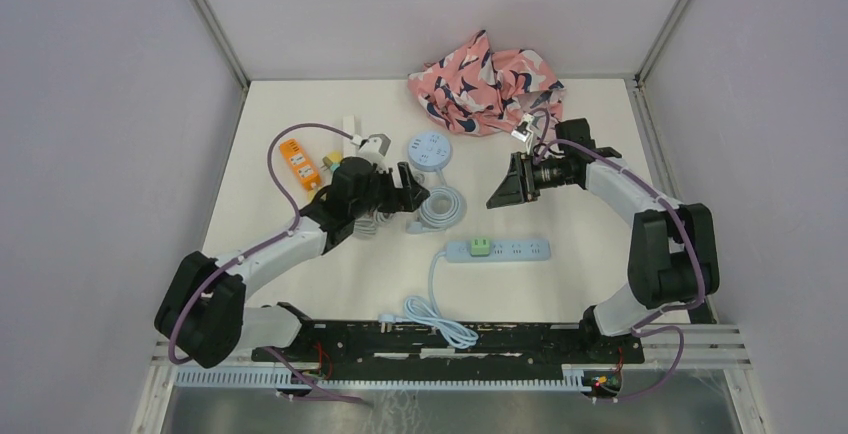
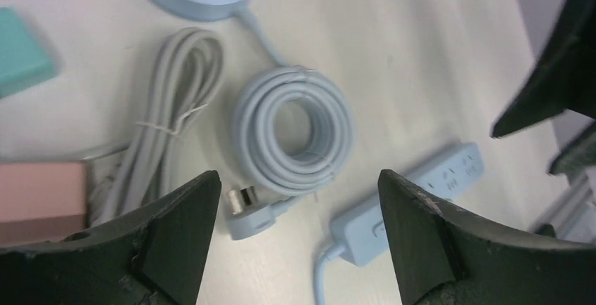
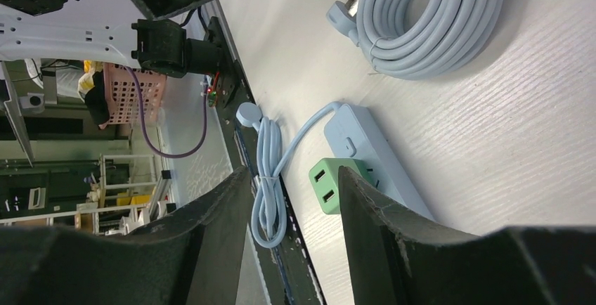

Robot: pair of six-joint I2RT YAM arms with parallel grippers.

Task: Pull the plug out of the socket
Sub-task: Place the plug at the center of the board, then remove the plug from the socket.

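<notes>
A green plug (image 1: 482, 247) sits in the left end of a light blue power strip (image 1: 510, 250) lying on the table in front of the arms. In the right wrist view the green plug (image 3: 327, 187) shows two USB slots and stands on the strip (image 3: 383, 161). My right gripper (image 1: 503, 192) is open and empty, above and behind the strip; its jaws (image 3: 294, 175) frame the plug's left side. My left gripper (image 1: 415, 194) is open and empty over a coiled cable; in its own view (image 2: 296, 178) the strip's end (image 2: 415, 199) lies to the right.
A coiled light blue cable (image 1: 440, 206) with a loose plug (image 2: 246, 213) lies by a round socket (image 1: 430, 149). A pink cloth (image 1: 485, 84) is at the back. An orange box (image 1: 298, 164) and small adapters sit at the left. The strip's bundled cord (image 1: 435, 314) lies near the front rail.
</notes>
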